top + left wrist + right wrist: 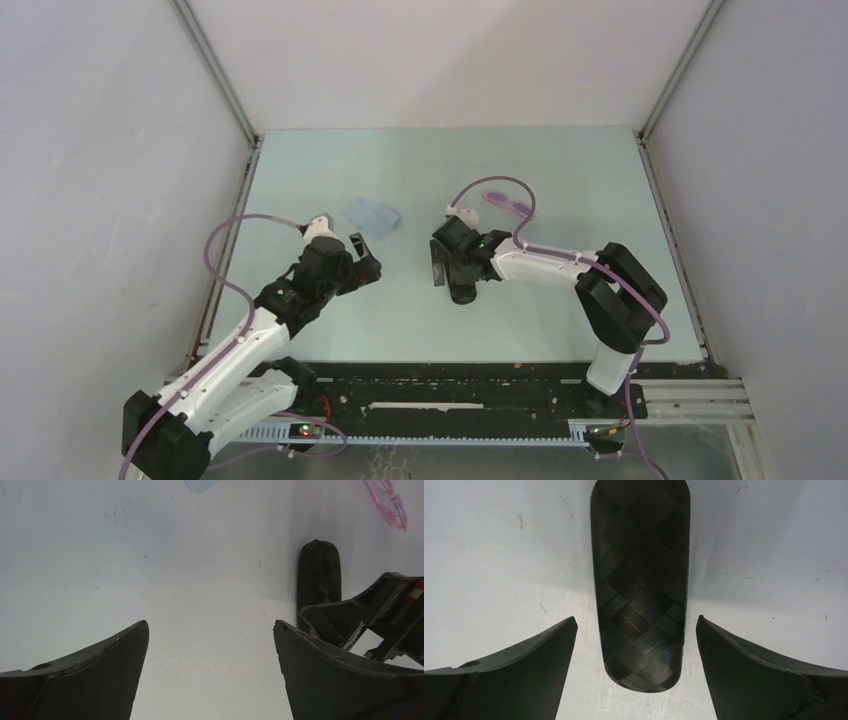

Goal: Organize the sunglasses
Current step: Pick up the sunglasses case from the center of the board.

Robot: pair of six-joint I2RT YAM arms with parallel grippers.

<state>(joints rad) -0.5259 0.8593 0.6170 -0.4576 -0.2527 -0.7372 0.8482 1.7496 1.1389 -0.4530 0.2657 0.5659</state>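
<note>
Seen from above, the left gripper hangs over the table with its jaws spread wide and nothing between them. The right gripper, spread just as wide, is poised over the black case, which lies near the middle of the table. The sunglasses, slim and pink-purple, lie further back, behind the right gripper and apart from the case, inside the loop of that arm's purple cable. A light blue cloth lies just beyond the left gripper, well apart from the sunglasses.

In the left wrist view, the two fingers frame only plain tabletop with faint scuffs. The case lies off to the right, and the right gripper's dark body covers its near end. The sunglasses show in the top right corner, and a corner of the cloth shows at the top edge.

In the right wrist view, the case runs lengthwise through the gap between the fingers, its woven-pattern side up. Bare table shows on both sides of it, so neither finger touches it.
</note>
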